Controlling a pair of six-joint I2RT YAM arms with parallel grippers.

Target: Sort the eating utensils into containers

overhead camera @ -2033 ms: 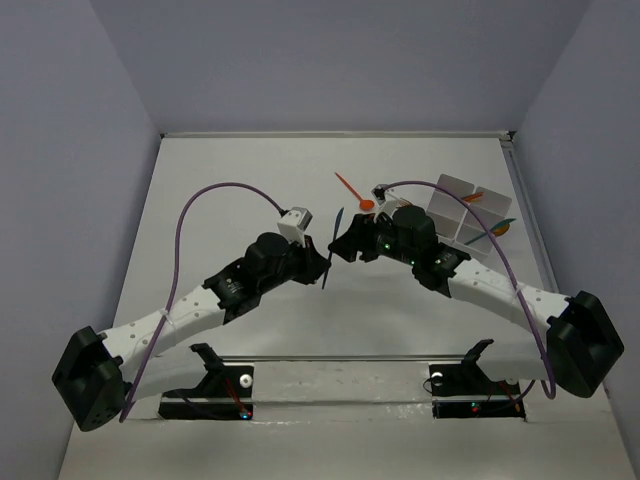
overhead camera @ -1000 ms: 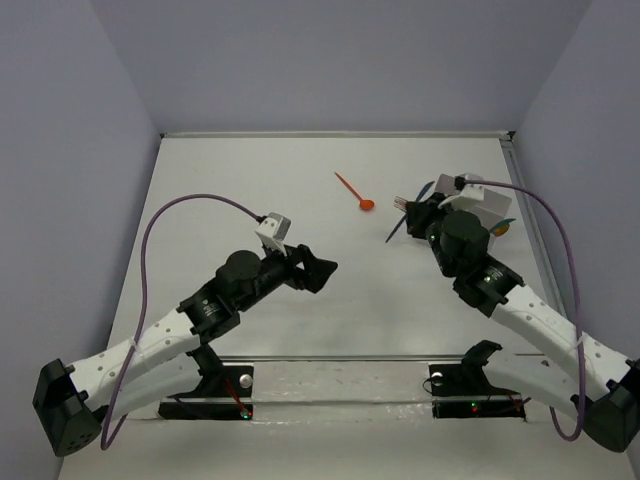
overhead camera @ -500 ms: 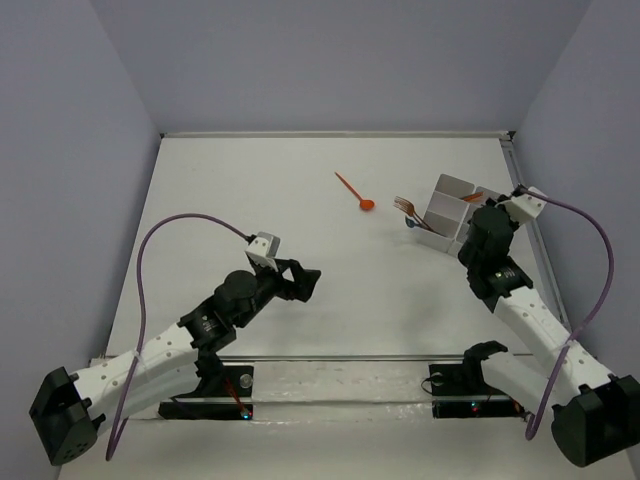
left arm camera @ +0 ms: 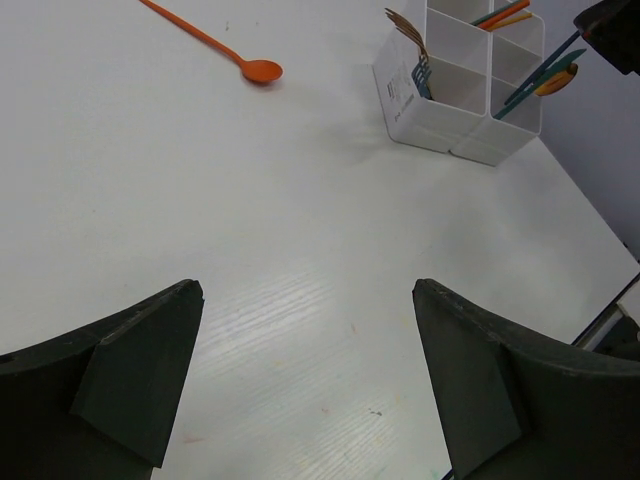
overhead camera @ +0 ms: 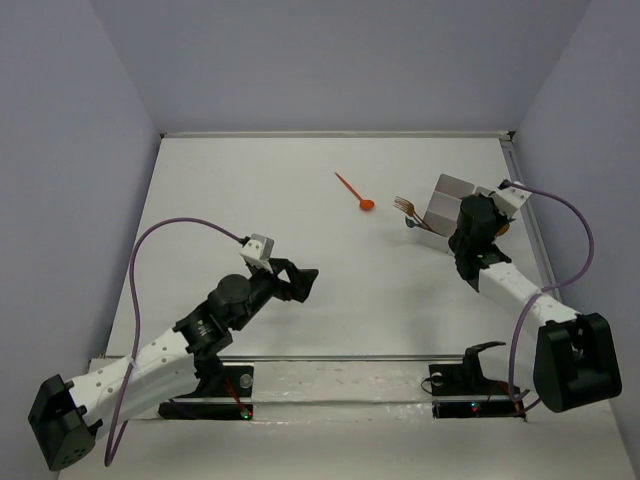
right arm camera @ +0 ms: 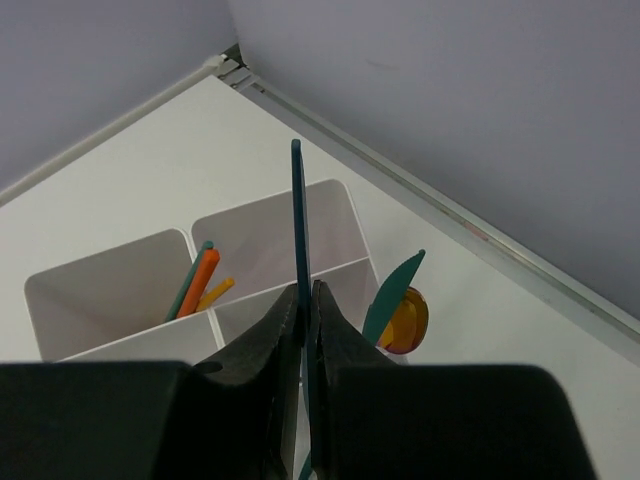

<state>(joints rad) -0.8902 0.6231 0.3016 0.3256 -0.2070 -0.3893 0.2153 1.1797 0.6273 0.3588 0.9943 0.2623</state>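
Observation:
My right gripper (right arm camera: pixel 307 292) is shut on a thin teal utensil (right arm camera: pixel 297 215), seen edge-on, just above the white six-compartment tray (right arm camera: pixel 110 262). One compartment holds orange and teal handles (right arm camera: pixel 200 282). A teal knife blade (right arm camera: pixel 393 292) and an orange spoon bowl (right arm camera: pixel 408 320) stick out at the right. From above, the right gripper (overhead camera: pixel 472 212) sits over the tray (overhead camera: pixel 443 198), and a copper fork (overhead camera: pixel 404 205) pokes out on the tray's left. An orange spoon (overhead camera: pixel 355 194) lies loose on the table. My left gripper (overhead camera: pixel 300 280) hangs open and empty over bare table (left arm camera: pixel 308 300).
The tray (left arm camera: pixel 432 118) stands near the table's right edge, close to the raised rail (right arm camera: pixel 470 230) and the purple side wall. The loose orange spoon (left arm camera: pixel 215 50) lies left of it. Purple cables loop over both arms.
The right arm carried the teal utensil from the table's middle over to the tray. The left arm drew back toward its base with its jaws now open.

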